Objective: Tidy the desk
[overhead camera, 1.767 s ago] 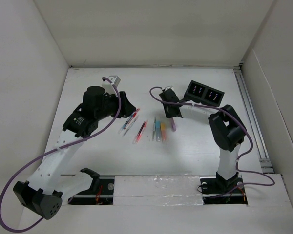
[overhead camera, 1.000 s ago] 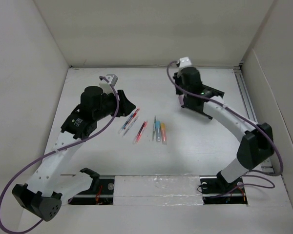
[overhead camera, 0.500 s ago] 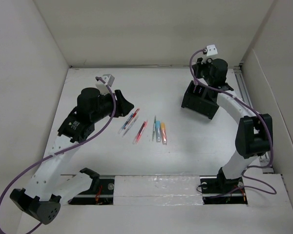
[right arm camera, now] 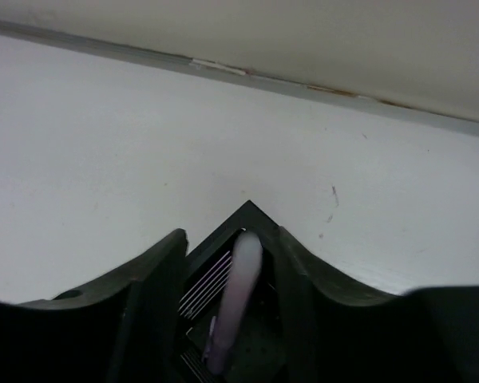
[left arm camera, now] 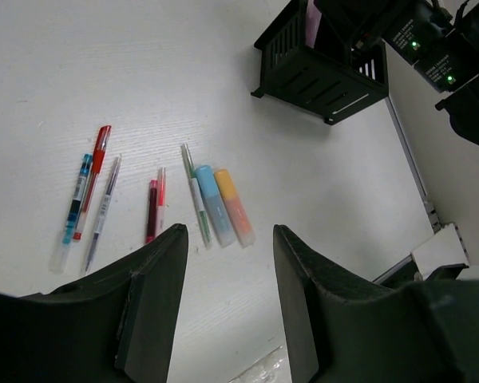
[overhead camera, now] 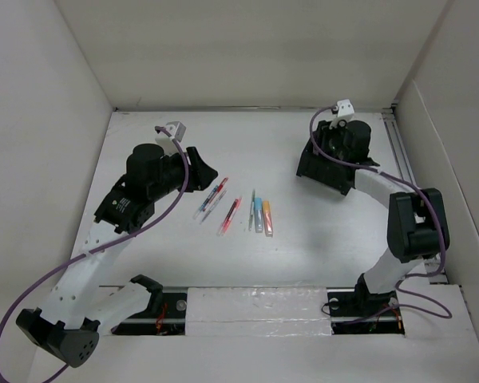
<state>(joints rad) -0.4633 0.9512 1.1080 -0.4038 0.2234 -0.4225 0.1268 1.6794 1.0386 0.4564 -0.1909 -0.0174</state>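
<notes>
Left wrist view: looks down on the desk (left arm camera: 144,64), flat, white and matte, spreading out beneath and all round the black box (left arm camera: 323,72). Shows the left gripper (left arm camera: 227,235) open and empty, well apart from the box. Takes in a loose row of pens (left arm camera: 104,199), a blue highlighter (left arm camera: 211,206) and an orange highlighter (left arm camera: 234,209), all lying flat, well left of the box and nearer the arm bases. Catches something pale pink inside the box.

Right wrist view: puts the right gripper (right arm camera: 230,233) directly above the box. Shows a pale pen (right arm camera: 238,295) standing between parted fingers with a gap at either side, so not clamped.

Top view: sets the box toward the far right of the desk, close to the white walls (overhead camera: 247,48).

On handling: rigid and fixed, the desk, so nothing to grasp there. Leaves the pens as the work. Probably light, stiff and smooth-barrelled, apt to roll or skid. Best taken across mid-barrel, jaws square to the length, one at a time.
</notes>
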